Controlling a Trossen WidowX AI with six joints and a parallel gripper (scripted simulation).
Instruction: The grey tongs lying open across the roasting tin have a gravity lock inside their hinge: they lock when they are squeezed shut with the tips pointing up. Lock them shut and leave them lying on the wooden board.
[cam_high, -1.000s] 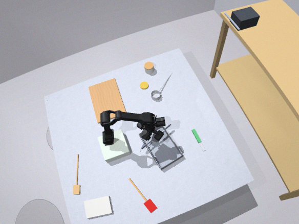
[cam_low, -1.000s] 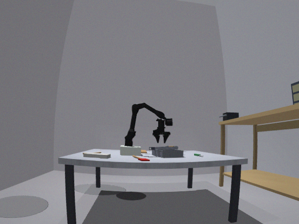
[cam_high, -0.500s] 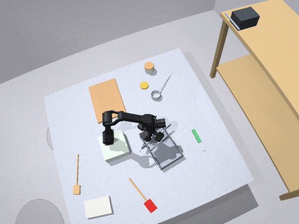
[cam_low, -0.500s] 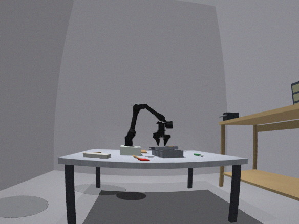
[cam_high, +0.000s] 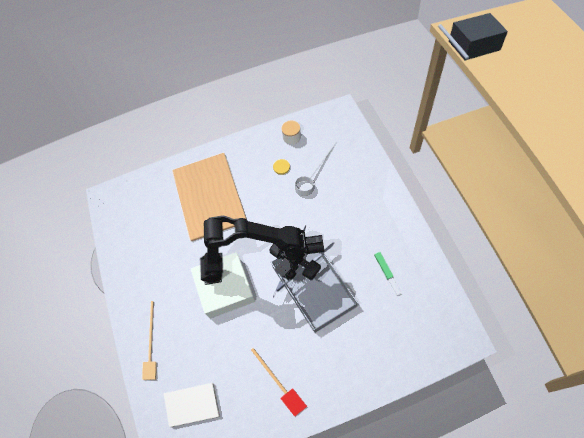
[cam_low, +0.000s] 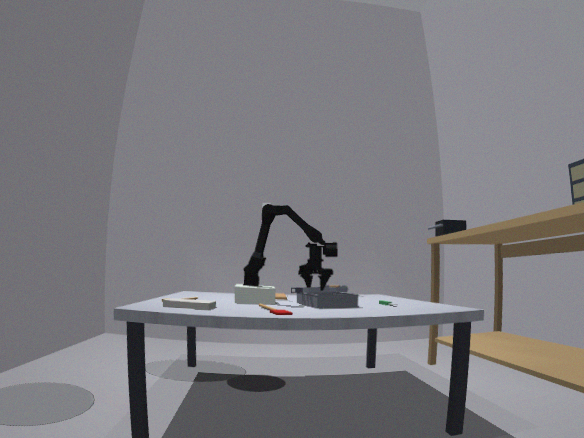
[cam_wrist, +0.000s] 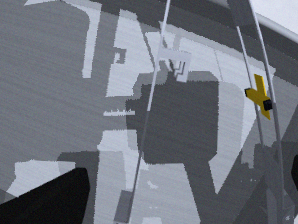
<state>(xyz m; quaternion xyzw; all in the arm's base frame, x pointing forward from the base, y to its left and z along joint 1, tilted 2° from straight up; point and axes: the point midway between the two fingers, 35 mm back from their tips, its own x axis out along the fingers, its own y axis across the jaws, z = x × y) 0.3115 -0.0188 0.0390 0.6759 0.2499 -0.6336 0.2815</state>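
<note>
The claw — spread wide, grasping nothing — points down above the roasting tin.

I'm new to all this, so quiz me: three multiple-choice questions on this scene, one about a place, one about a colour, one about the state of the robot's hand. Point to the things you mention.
1. Where is the hand?
A) Over the wooden board
B) Over the roasting tin
C) Over the red-headed spatula

2. What colour is the knife-like tool's handle?
A) Green
B) Purple
C) Orange

3. How is the hand?
A) Shut on the tongs
B) Shut, empty
C) Open, empty

1 B: its fingers point down above the roasting tin (cam_high: 336, 316) (cam_low: 330, 300).
2 A: the handle (cam_high: 384, 265) (cam_low: 385, 302) is green.
3 C: the hand's (cam_low: 316, 287) fingers stand apart, gripping nothing.
</note>
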